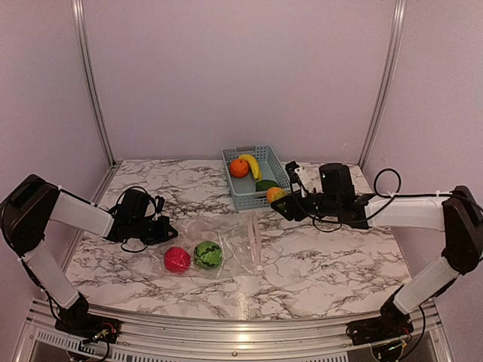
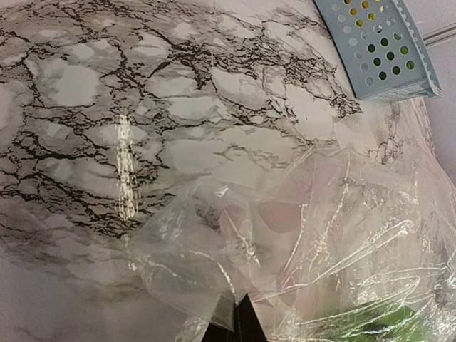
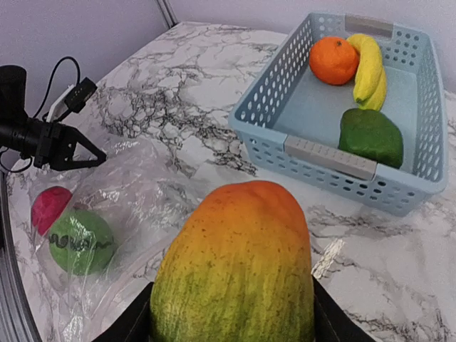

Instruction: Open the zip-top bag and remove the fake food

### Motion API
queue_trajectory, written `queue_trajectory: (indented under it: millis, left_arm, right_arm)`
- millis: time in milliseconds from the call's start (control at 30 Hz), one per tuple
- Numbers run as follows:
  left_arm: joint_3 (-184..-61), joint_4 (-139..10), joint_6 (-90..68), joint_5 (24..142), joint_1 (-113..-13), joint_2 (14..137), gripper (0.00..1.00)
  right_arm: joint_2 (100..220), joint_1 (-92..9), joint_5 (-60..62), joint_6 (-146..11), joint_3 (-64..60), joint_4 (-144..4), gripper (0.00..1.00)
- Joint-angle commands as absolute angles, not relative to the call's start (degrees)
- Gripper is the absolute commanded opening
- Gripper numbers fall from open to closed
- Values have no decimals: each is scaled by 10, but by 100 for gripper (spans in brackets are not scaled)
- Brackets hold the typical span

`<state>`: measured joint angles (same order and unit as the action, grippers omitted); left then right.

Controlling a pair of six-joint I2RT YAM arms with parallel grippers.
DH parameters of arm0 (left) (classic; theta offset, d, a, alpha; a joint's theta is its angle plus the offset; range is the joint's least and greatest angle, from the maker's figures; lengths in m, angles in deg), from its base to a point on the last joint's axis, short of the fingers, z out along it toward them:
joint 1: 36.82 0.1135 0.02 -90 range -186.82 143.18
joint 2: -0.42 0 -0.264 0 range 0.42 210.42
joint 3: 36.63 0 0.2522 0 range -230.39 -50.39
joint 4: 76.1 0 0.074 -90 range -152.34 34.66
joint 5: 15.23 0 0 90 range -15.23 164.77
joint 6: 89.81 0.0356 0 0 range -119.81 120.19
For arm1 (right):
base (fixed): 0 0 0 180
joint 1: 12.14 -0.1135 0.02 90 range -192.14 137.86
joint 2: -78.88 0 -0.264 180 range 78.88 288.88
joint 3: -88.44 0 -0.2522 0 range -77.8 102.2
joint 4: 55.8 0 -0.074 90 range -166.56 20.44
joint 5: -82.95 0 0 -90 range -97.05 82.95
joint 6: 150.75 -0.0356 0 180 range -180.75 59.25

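A clear, crinkly zip-top bag (image 1: 230,243) lies on the marble-patterned tabletop (image 1: 339,264) near its middle, with its whitish zip strip (image 1: 255,240) along the right edge. The left pincer (image 1: 167,229) is at the bag's left edge with its tips pressed together on a fold of the film, which rises toward them in the left wrist view. A green striped watermelon-like ball (image 1: 208,254) shows through the plastic. Touching its left side is a pink-red round fruit (image 1: 177,259) at the bag's left margin; whether it is fully inside the bag I cannot tell. The right pincer (image 1: 282,204) is clamped on a large orange-to-green mango-shaped fruit (image 3: 235,263), one finger on each side, held above the tabletop just beside the near right corner of a light blue lattice plastic basket (image 1: 235,197). The basket stands just beyond the bag and holds an orange ball (image 1: 239,167), a yellow banana (image 1: 251,164) touching it, and a dark green vegetable (image 1: 266,185) nearer the pincer.
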<state>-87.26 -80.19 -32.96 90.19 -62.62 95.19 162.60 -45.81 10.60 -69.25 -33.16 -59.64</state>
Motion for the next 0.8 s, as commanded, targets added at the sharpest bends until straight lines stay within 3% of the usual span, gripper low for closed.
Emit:
queue_trajectory:
  millis: [0, 767]
  left_arm:
    - [-860, -790, -324, 903, -622, 941, 0]
    - [-846, -798, -320, 915, -622, 934, 0]
  right_arm:
    - [1691, -429, 88, -655, -214, -618, 50]
    - [2094, -396, -97, -598, 280, -749, 56]
